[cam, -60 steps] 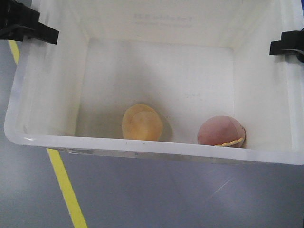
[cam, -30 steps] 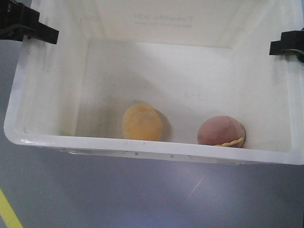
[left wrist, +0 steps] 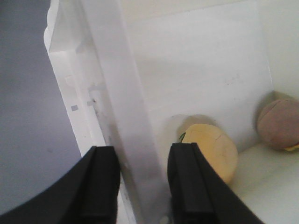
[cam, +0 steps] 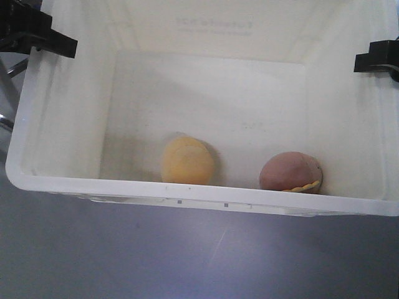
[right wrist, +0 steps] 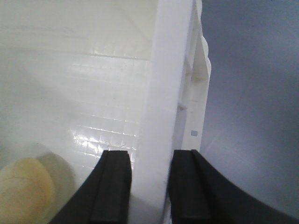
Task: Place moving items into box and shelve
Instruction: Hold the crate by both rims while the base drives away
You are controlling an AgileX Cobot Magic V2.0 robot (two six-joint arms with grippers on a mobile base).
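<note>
Packing looks done and the shelving step is in hand: the yellow ball (cam: 187, 161) and the pink ball (cam: 290, 172) both lie on the bottom of the box (cam: 187, 190), well apart from each other and each close against the near wall. The left fingers (left wrist: 100, 184) straddle the box's left side wall, one outside and one inside, pressed onto the rim. The right fingers (right wrist: 113, 186) pinch the right wall the same way. Grey floor (cam: 187, 261) shows under and around the box, so it appears to be held up between the two arms rather than resting on anything. No shelf is clearly in view; thin metal bars (cam: 14, 67) at the left edge are too partial to identify. The next move calls for both arms travelling together and level, keeping equal squeeze, since the grip is only on two thin walls. The box is smooth white plastic, slightly translucent, with a thick rolled rim stiffened by ribs on the outside and a faint grid moulded into the inner wall. Pale, mirror-reversed lettering on the far wall reads faintly. The balls look soft and stitched from panels, the pink one edged with cream scalloped trim. Being round, they would likely roll if the box tips.
</note>
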